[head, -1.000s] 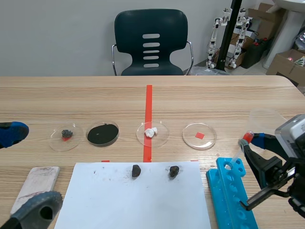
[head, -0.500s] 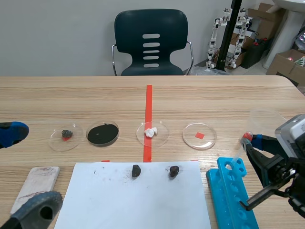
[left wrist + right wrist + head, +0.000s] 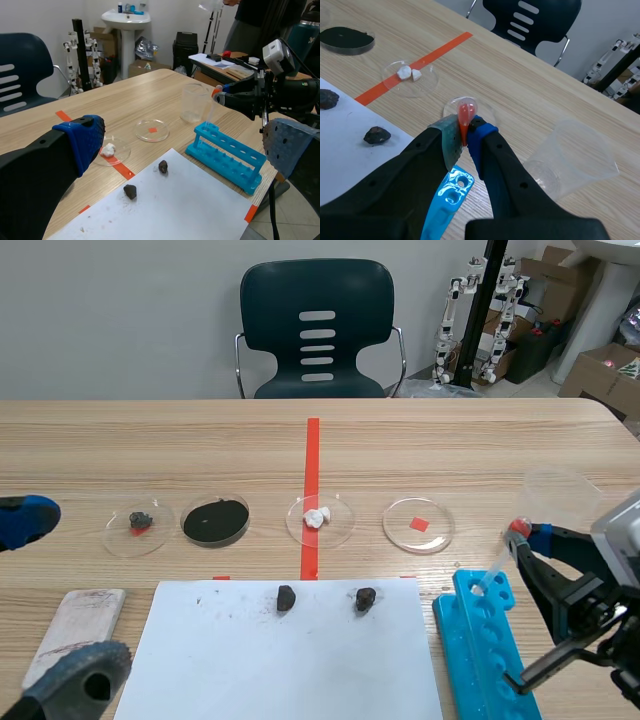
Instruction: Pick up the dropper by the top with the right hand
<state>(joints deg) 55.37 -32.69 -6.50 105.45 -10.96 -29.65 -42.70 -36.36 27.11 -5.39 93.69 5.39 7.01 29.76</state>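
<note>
The dropper stands tilted in the far end hole of the blue tube rack, its red bulb uppermost. My right gripper is shut on the dropper just under the bulb, one pad on each side. In the scene view the right gripper sits at the table's right, above the rack's far end. My left gripper is open at the near left, with nothing between its fingers.
A clear plastic beaker stands just beyond the right gripper. Several petri dishes line the table's middle. White paper carries two dark rocks. A white block lies by the left gripper. A chair stands across the table.
The right arm's wrist has drawn slightly toward the right edge. Its fingers stay closed at the dropper's bulb. The left arm has not moved.
</note>
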